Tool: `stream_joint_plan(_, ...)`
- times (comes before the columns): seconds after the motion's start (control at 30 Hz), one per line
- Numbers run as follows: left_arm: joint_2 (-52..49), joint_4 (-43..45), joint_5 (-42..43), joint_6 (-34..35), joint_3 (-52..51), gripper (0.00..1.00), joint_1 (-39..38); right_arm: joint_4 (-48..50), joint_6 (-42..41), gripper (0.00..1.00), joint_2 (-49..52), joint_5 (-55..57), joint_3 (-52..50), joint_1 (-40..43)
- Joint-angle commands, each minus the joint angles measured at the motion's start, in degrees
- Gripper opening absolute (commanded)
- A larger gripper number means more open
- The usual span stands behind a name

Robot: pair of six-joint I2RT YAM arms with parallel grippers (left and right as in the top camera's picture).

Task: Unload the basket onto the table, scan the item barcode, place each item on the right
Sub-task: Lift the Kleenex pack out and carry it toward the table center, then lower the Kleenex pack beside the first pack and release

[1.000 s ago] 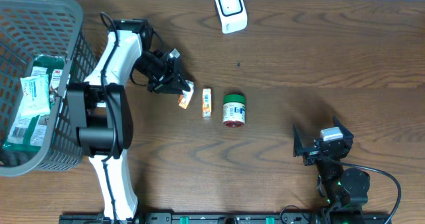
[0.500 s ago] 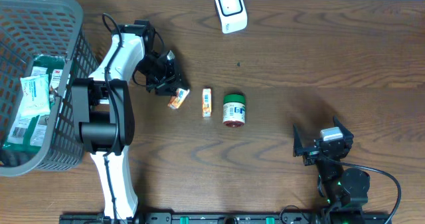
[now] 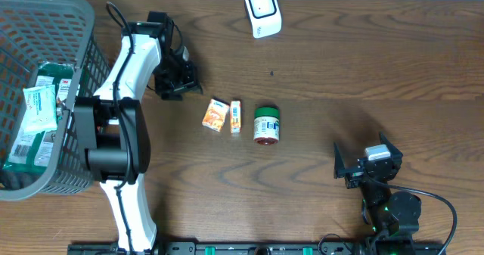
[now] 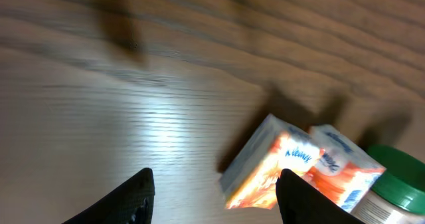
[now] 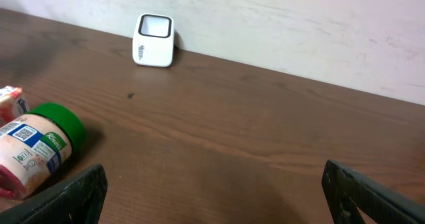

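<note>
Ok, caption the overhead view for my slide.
Open left gripper near an orange packet, small box and green-lidded jar; scanner at the far edge.

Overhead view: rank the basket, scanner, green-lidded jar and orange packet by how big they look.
1. Grey basket, by far the largest.
2. White scanner.
3. Green-lidded jar, somewhat smaller than the scanner.
4. Orange packet, the smallest.

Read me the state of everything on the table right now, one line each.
left gripper: open, empty.
right gripper: open, empty.
orange box: lying flat, not held.
small packet: lying flat beside the orange box.
jar: on its side, lid on.
scanner: standing, untouched.
basket: holds packets.
</note>
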State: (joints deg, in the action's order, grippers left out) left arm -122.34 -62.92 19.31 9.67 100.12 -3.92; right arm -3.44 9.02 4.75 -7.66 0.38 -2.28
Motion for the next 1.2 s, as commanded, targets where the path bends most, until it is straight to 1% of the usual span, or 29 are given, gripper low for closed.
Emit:
stream_joint_plan(0.0,4.26,-0.35,-7.89,1.62,1.55,0.58,-0.02,-0.24,-0.83,0.99,-0.24,0.28,-0.07,-0.02)
stream_joint_plan(0.03,5.62,-0.83,-7.80,1.49,1.55,0.56,-0.28,-0.24,-0.83,0.99,-0.24,0.28,-0.04,-0.02)
stream_joint_plan(0.17,9.42,-2.60,-7.82,-2.40,1.55,0.53,-2.03,-0.24,-0.83,0.99,-0.24,0.28,-0.04,-0.02)
stream_joint_plan(0.23,10.08,-5.07,-7.78,-3.32,1.53,0.46,-3.13,-0.22,-0.83,0.99,-0.24,0.28,-0.04,-0.02)
stream_joint_plan(0.27,10.03,-6.27,-7.80,-4.17,1.29,0.44,-3.74,-0.24,-0.83,0.99,-0.24,0.28,-0.04,-0.02)
stream_joint_plan(0.3,9.99,-6.62,-7.80,-5.16,-0.59,0.38,-4.94,-0.24,-0.83,0.99,-0.24,0.28,-0.04,-0.02)
stream_joint_plan(0.37,9.97,-5.60,-7.78,-5.14,-3.74,0.33,-6.47,-0.24,-0.83,0.99,-0.24,0.28,-0.04,-0.02)
stream_joint_plan(0.4,9.97,-4.81,-7.78,-5.14,-5.42,0.32,-7.26,-0.24,-0.83,0.99,-0.24,0.28,-0.04,-0.02)
stream_joint_plan(0.5,9.94,-1.57,-7.02,-4.92,-9.20,0.31,-8.70,-0.24,-0.83,0.99,-0.24,0.28,-0.07,-0.02)
stream_joint_plan(0.57,9.94,1.92,-3.04,-4.90,-13.11,0.31,-9.42,-0.24,-0.83,0.99,-0.24,0.28,-0.07,-0.02)
stream_joint_plan(0.63,9.94,4.11,-1.51,-4.85,-15.47,0.31,-9.66,-0.24,-0.83,0.99,-0.24,0.28,-0.04,-0.02)
stream_joint_plan(0.87,9.92,14.53,-1.60,-3.74,-22.14,0.31,-9.77,-0.24,-0.83,0.99,-0.24,0.28,-0.07,-0.02)
stream_joint_plan(0.93,9.92,17.77,-4.57,-2.47,-24.30,0.31,-9.77,-0.24,-0.83,0.99,-0.24,0.28,-0.04,-0.02)
stream_joint_plan(0.97,9.92,18.64,-8.50,-0.48,-25.07,0.31,-9.77,-0.24,-0.83,0.99,-0.24,0.28,-0.04,-0.02)
stream_joint_plan(1.07,9.92,18.56,-17.94,3.74,-25.33,0.30,-9.75,-0.24,-0.83,0.99,-0.24,0.28,-0.07,-0.02)
stream_joint_plan(1.17,9.92,17.81,-22.10,7.23,-25.31,0.27,-9.40,-0.24,-0.83,0.99,-0.24,0.28,-0.04,-0.02)
